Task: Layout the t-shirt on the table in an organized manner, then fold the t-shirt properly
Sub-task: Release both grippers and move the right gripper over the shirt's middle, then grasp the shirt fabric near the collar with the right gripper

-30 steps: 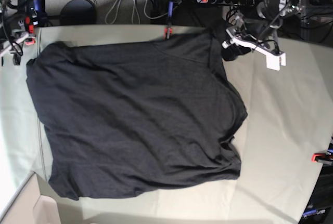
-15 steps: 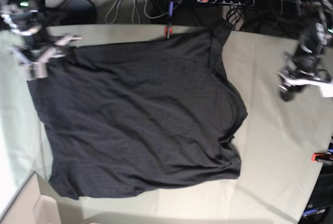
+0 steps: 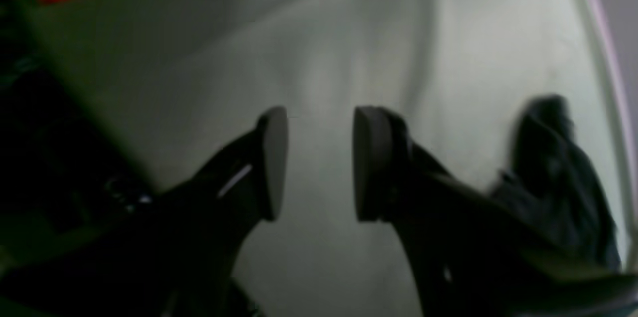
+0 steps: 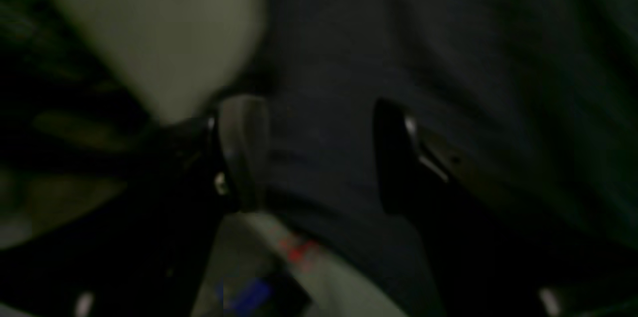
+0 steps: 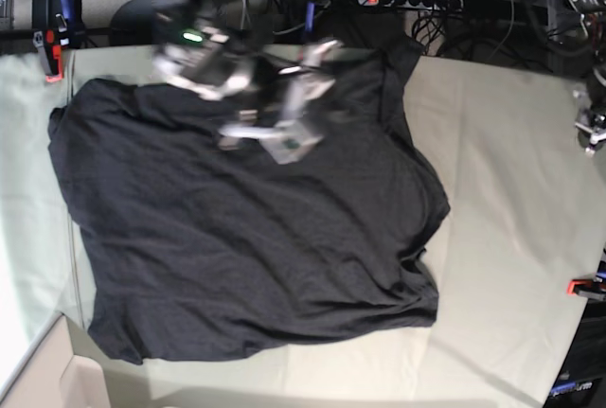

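Right end effector (image 5: pixel 284 133) swung over t-shirt (image 5: pixel 246 238), jaws parted.

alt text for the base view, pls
A dark t-shirt lies spread and rumpled across the pale green table. The right arm's blurred end effector hovers over the shirt's upper edge; the left end effector sits at the frame's right edge.

The base view looks straight down on the whole desk (image 5: pixel 511 266) from high above. Both wrist views sit close behind their tools, sharing the t-shirt (image 5: pixel 246 228) with it.
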`<state>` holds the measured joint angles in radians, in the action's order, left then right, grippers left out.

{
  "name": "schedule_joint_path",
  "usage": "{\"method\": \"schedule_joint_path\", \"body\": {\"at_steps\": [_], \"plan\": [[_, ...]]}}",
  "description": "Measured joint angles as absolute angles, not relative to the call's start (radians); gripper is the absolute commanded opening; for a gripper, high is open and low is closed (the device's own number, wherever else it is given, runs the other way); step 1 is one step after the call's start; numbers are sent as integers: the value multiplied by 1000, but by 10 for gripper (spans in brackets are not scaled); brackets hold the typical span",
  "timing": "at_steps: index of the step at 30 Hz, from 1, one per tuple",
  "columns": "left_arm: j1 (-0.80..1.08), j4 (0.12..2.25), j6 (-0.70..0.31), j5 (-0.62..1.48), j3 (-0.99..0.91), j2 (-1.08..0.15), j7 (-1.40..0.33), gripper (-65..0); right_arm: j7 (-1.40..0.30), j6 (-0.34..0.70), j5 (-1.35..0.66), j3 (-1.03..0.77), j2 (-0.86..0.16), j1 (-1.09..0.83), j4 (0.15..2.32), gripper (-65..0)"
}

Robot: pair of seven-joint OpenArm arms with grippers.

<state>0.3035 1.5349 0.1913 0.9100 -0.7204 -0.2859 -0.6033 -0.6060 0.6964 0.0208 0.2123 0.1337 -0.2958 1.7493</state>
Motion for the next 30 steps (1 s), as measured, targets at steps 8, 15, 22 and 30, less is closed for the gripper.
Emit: {"method": "schedule_joint_path", "body": {"at_steps": [8,15,22,30], "plan": [[344,1528,187,913,-725,-292,-610,-428,-611,694,21,398,135,-121,1462,-310],[368,1529,187,914,-725,-291,-610,-428,-606,694,19,406,147,-6,1349,-310],[376,1531,187,914,-725,-285,-610,-428,-609,694,20,378,147,61,1258,-310],[365,1531,187,914,-724,-285,-610,-428,-610,694,20,383,144,107,1171,-310]]}}
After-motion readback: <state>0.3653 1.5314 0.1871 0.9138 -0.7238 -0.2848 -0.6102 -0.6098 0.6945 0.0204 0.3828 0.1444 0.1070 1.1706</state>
